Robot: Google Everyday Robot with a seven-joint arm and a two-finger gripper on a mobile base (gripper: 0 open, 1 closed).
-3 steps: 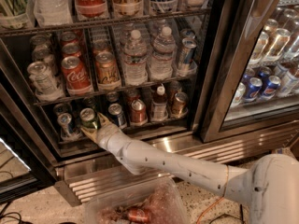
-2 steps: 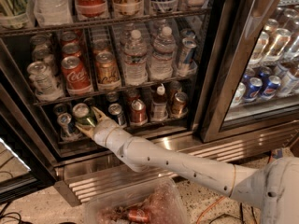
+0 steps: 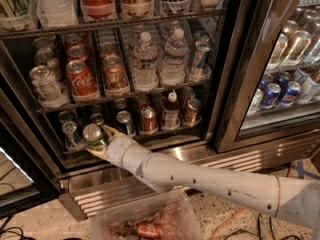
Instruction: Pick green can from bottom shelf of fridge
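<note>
The fridge (image 3: 235, 84) stands open on its left side. My gripper (image 3: 101, 142) reaches into the left end of the bottom shelf (image 3: 165, 133) and is shut on the green can (image 3: 93, 135). The can is tilted, with its silver lid facing the camera, and is held just in front of the row. My white arm (image 3: 200, 176) runs from the lower right up to it. A blue-and-silver can (image 3: 68, 133) stands just left of the green can. A dark can (image 3: 124, 122), a red can (image 3: 148, 119), a small bottle (image 3: 171, 109) and a brown can (image 3: 191, 111) stand to the right.
The rack above holds Coca-Cola cans (image 3: 81, 79) and water bottles (image 3: 145, 64). The right glass door (image 3: 280, 84) is closed over blue cans. The ribbed steel base (image 3: 110, 196) lies below my arm. A clear plastic bin (image 3: 170, 219) holding a red can sits on the floor.
My gripper has drawn the green can forward and left out of the row, and the can has tipped so its lid faces the camera.
</note>
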